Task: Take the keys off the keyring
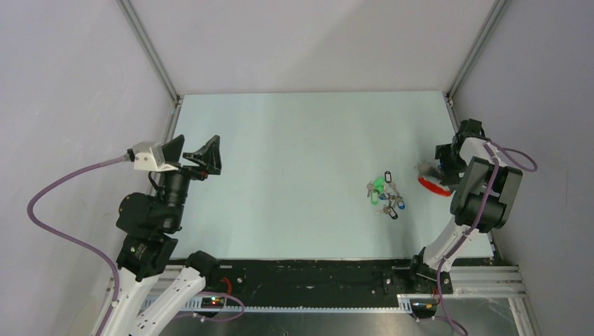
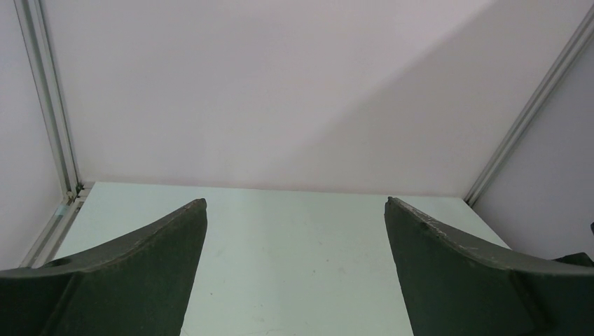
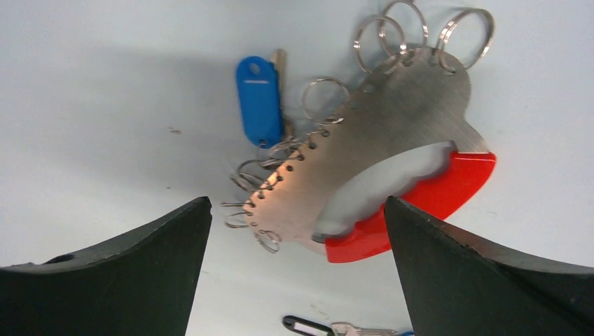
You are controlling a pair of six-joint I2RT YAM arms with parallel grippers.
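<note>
The keyring (image 3: 392,119) is a steel plate with a row of holes, several small split rings, a hand opening and a wavy red grip (image 3: 448,183). It lies flat at the table's right side (image 1: 434,185). A blue-headed key (image 3: 259,98) lies against its edge; I cannot tell if it is hooked on. A cluster of keys (image 1: 385,194) with green, blue and black heads lies loose to the left of the keyring. My right gripper (image 3: 294,203) hovers over the keyring, open and empty (image 1: 438,168). My left gripper (image 2: 295,201) is open and empty, raised at the far left (image 1: 196,157).
A black-headed key (image 3: 308,326) lies just below the keyring in the right wrist view. The enclosure's walls and aluminium posts (image 1: 150,49) bound the pale green table (image 1: 294,154). The right wall stands close to the right arm.
</note>
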